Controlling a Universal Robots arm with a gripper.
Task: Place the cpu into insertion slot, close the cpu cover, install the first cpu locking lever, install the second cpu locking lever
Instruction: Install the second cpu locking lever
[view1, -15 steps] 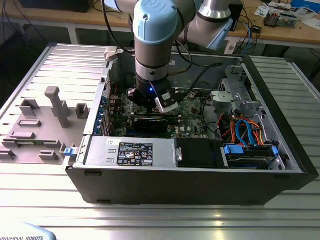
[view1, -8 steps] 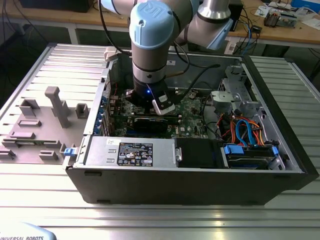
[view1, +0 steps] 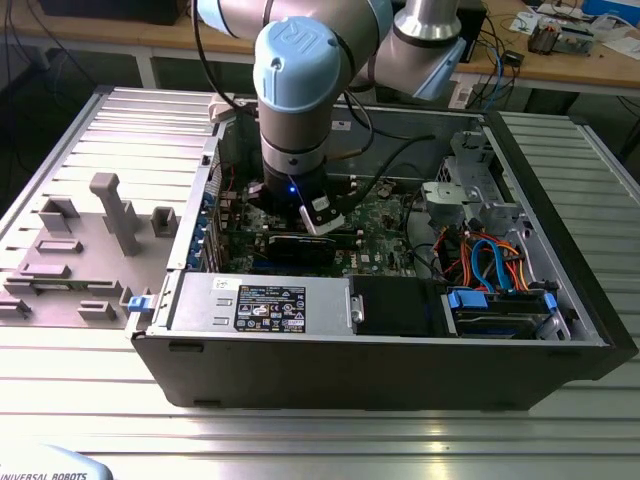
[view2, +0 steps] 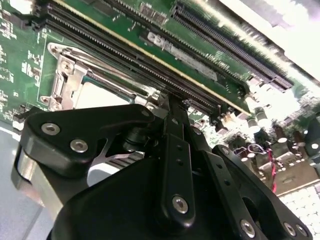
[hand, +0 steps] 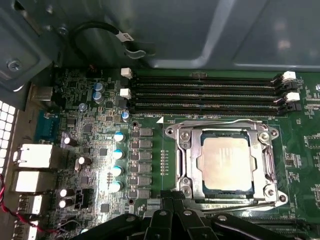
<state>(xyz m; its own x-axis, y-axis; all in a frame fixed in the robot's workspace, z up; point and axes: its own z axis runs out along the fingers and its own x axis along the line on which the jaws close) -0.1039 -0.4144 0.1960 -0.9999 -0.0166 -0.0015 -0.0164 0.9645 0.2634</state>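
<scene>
The cpu (hand: 226, 163), a dull silver square, lies in the insertion slot (hand: 186, 186) on the green motherboard. The cpu cover (hand: 192, 155), a silver frame, lies flat around it with the chip showing through the cut-out. A thin wire lever (hand: 220, 123) runs along the socket side by the memory slots; I cannot tell whether it is latched. My black gripper (hand: 173, 199) is shut with nothing visible between the fingers, its tips at the socket's edge. In the second wrist view the gripper (view2: 172, 104) touches down beside the cpu (view2: 97, 95) and cover (view2: 64, 75).
The arm (view1: 293, 110) reaches down into an open computer case (view1: 380, 370). Long black memory slots (hand: 205, 92) lie next to the socket. A black graphics card (view1: 300, 248), a power supply (view1: 262, 302) and coloured cables (view1: 480, 262) crowd the case. A grey fixture plate (view1: 70, 250) lies at the exterior view's left.
</scene>
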